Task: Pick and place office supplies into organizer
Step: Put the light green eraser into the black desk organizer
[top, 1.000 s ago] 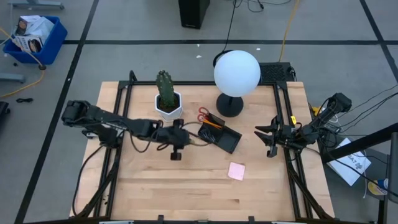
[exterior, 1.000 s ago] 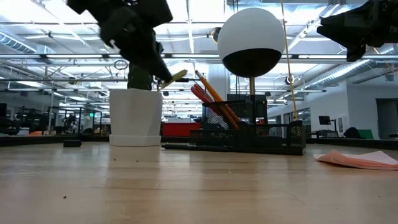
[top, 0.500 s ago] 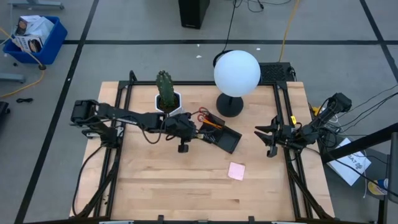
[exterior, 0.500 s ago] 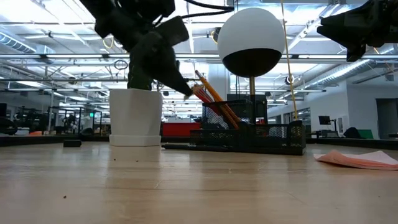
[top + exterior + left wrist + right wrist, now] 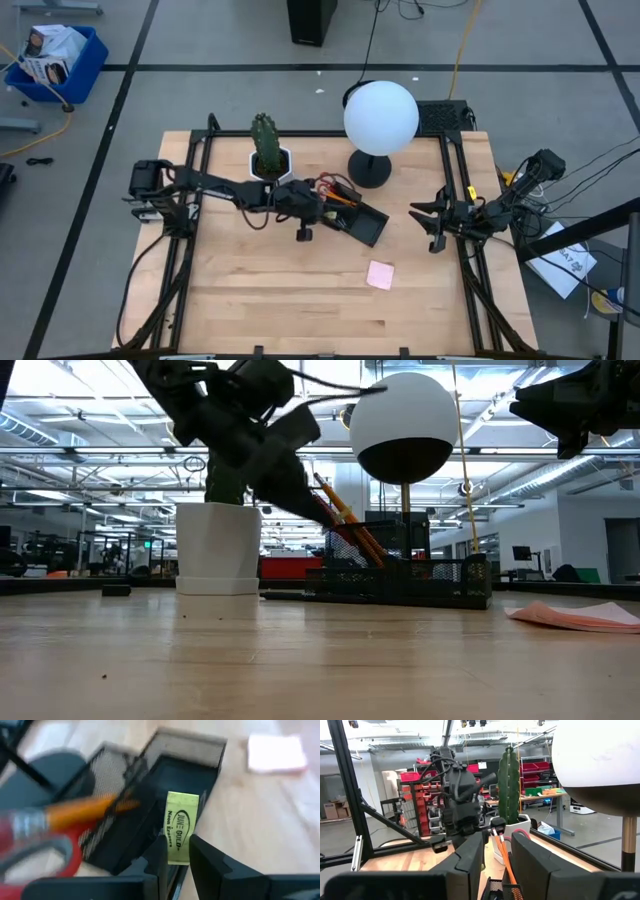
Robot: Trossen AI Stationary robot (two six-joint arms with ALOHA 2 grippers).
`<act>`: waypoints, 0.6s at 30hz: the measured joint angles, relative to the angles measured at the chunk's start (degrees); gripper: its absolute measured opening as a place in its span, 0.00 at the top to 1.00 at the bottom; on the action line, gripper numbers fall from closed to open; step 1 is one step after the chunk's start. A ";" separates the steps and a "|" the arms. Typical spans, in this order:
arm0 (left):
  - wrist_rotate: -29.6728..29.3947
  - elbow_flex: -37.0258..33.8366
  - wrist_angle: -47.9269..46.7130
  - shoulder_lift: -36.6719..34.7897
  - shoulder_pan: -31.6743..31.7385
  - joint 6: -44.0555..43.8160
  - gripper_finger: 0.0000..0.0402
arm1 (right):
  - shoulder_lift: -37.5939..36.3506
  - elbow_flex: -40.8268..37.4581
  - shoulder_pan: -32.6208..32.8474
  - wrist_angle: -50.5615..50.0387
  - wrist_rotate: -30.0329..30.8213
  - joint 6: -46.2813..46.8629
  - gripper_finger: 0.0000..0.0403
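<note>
A small yellow rectangular eraser [image 5: 179, 827] printed with dark lettering is seen against the black mesh desk organizer [image 5: 357, 219], beside orange pencils [image 5: 87, 810] and red-handled scissors [image 5: 37, 852]. A pink square sticky-note pad [image 5: 380, 275] is shown on the pale, grained wooden table [image 5: 300, 300]. A green cactus in a white hexagonal pot [image 5: 270, 165] and a white globe lamp on a black base [image 5: 381, 118] are also shown.

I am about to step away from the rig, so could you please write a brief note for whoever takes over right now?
Left gripper: shut on the yellow eraser, above the organizer.
Right gripper: holds nothing, parked at the table's right edge.
Done: scissors and pencils are in the organizer, beside the cactus pot and lamp.
Left: release the eraser into a compartment; the pink sticky-note pad lies on the table.
</note>
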 joint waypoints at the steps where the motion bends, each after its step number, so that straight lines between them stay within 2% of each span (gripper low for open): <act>1: 0.44 0.00 1.30 0.16 -0.06 -0.01 0.82 | 0.00 0.00 0.01 -0.02 0.00 0.00 0.75; 12: 2.83 0.00 4.93 0.98 0.59 -0.18 0.82 | 0.02 -0.01 0.01 -0.01 0.00 -0.01 0.75; 18: 1.39 0.00 5.07 0.95 0.64 -0.03 0.82 | 0.02 0.00 0.02 -0.02 0.00 -0.02 0.75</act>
